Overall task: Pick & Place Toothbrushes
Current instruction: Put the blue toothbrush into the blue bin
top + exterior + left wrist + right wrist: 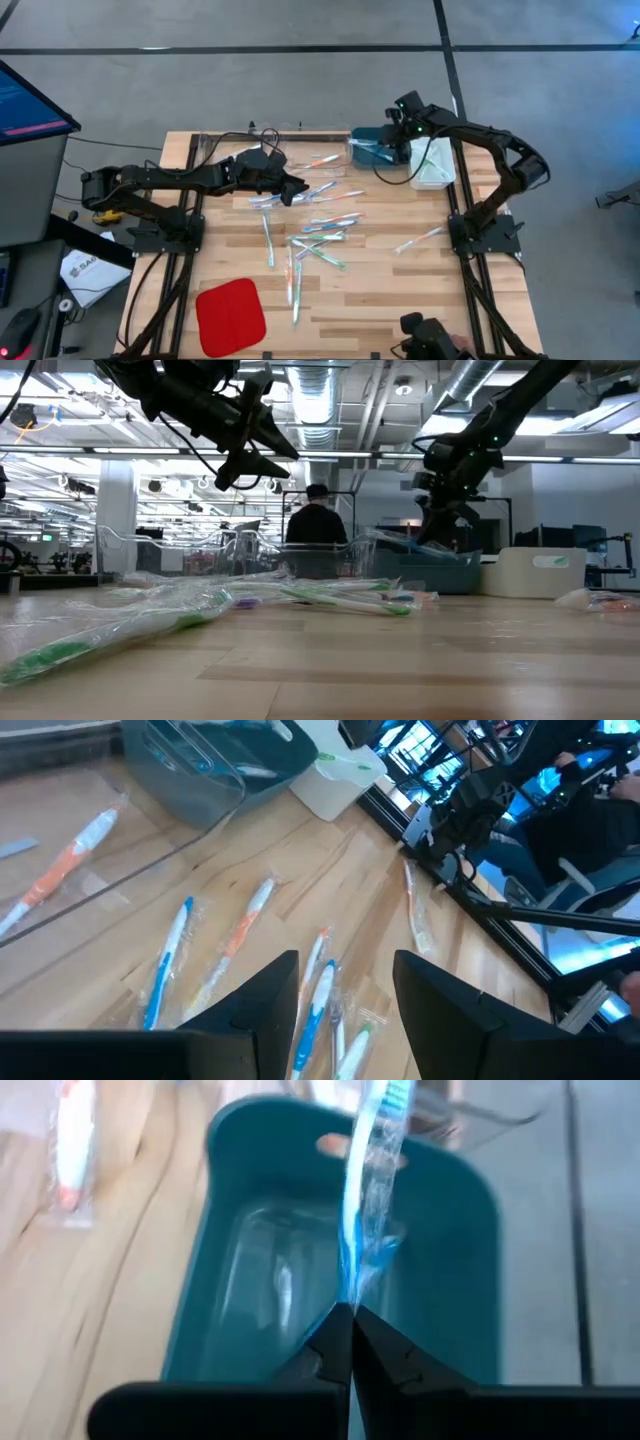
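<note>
High view: the right hand (398, 140) hangs over the teal bin (372, 147) at the far edge of the bench (400, 300), its fingers pinched tight on a blue toothbrush (372, 1170) in a clear wrapper, which the right wrist view shows standing up from the fingertips above the bin's open inside. A white bin (434, 165) sits just beside the teal one, near the bench's right rail. The left hand (297, 190) hovers above the bench's middle with its fingers apart and nothing between them, over the far end of the scattered toothbrushes (320, 235). These lie loose across the centre, one stray toothbrush (420, 240) well apart toward the right. A red pad (230, 315) lies at the near left corner, with bare wood around it.
</note>
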Action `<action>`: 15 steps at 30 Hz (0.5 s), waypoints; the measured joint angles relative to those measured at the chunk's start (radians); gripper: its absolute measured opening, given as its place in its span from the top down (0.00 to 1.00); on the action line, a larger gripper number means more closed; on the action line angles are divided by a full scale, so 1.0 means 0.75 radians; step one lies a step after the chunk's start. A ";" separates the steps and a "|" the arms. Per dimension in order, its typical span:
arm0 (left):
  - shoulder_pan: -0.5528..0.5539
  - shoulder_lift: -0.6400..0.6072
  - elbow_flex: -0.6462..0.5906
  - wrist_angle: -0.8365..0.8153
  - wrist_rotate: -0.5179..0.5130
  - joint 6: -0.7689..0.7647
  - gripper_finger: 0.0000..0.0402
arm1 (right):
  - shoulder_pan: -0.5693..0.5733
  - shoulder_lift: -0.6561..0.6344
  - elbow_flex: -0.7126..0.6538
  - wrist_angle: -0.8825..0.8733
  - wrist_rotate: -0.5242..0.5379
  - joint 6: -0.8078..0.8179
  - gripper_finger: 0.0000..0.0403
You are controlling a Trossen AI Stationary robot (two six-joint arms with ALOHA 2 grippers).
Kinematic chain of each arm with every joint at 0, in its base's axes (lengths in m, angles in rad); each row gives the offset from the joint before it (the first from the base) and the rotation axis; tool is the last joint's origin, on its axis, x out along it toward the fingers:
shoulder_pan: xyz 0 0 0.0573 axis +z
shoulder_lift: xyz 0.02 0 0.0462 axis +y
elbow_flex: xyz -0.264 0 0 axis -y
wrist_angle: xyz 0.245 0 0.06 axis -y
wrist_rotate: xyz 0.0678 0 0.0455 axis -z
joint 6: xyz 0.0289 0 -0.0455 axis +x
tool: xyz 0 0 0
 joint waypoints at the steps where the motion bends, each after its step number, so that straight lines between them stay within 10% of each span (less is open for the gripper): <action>1: 0.000 0.000 0.000 0.000 0.008 0.000 0.60 | -0.004 -0.005 0.007 0.000 0.000 0.015 1.00; 15: 0.000 0.000 0.000 0.001 0.012 0.013 0.60 | -0.106 -0.082 0.068 -0.067 -0.030 0.232 1.00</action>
